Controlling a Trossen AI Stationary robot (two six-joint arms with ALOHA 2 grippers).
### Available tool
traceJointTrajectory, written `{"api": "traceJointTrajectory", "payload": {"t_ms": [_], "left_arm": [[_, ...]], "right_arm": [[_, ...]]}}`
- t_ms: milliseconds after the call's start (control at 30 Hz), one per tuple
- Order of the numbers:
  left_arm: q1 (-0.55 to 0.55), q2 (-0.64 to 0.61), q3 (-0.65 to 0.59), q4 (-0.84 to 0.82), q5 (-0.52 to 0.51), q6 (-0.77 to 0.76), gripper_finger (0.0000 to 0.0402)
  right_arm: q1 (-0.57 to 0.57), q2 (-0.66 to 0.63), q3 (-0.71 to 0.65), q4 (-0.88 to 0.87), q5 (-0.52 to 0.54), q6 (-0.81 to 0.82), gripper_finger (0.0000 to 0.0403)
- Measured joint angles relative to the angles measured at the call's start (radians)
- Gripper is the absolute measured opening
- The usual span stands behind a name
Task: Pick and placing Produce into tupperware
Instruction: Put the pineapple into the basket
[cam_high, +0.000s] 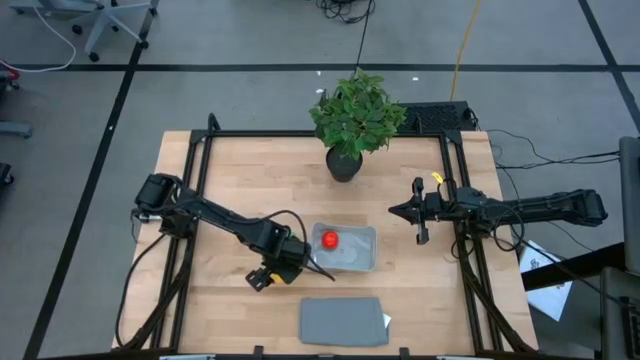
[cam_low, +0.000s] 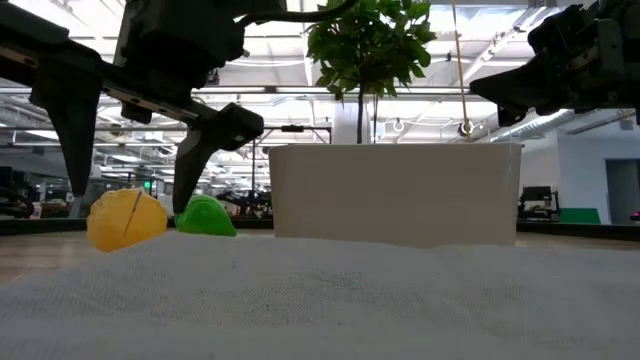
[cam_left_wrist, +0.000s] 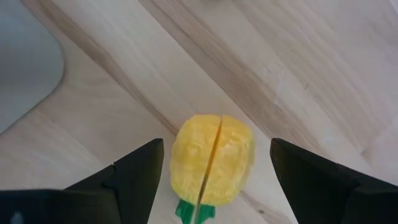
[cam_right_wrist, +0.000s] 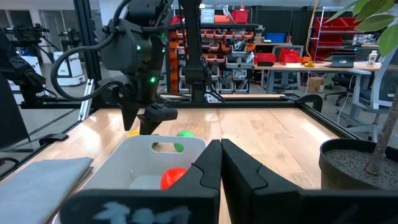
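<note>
The yellow piece with a green tip (cam_left_wrist: 211, 160) lies on the wooden table, also seen in the low view (cam_low: 125, 220). My left gripper (cam_left_wrist: 216, 146) is open, pointing down over it, one finger on each side and apart from it. In the high view my left gripper (cam_high: 268, 274) stands by the near left corner of the tupperware (cam_high: 352, 258). The red piece (cam_high: 329, 240) lies inside the tupperware. The green piece (cam_low: 205, 216) rests on the table beside the yellow one. My right gripper (cam_high: 418, 212) is shut and empty, held above the table to the tupperware's right.
A potted leafy plant (cam_high: 350, 120) stands at the table's far middle. A flat opaque grey rectangle (cam_high: 343, 320) lies near the front edge, just in front of the tupperware. Black frame rails (cam_high: 195, 180) run along the table's left and right sides.
</note>
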Motion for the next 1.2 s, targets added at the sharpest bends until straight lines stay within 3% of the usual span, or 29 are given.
{"api": "traceJointTrajectory", "payload": {"t_ms": [733,1200], "left_arm": [[0.001,0.000,-0.106,0.142,-0.004,0.031,0.0296],[0.001,0.000,-0.110,0.144,-0.034,-0.013,0.0296]], "right_arm": [[0.000,0.000,0.000,0.000,0.000,0.000,0.0000],[0.000,0.000,0.000,0.000,0.000,0.000,0.0000]]}}
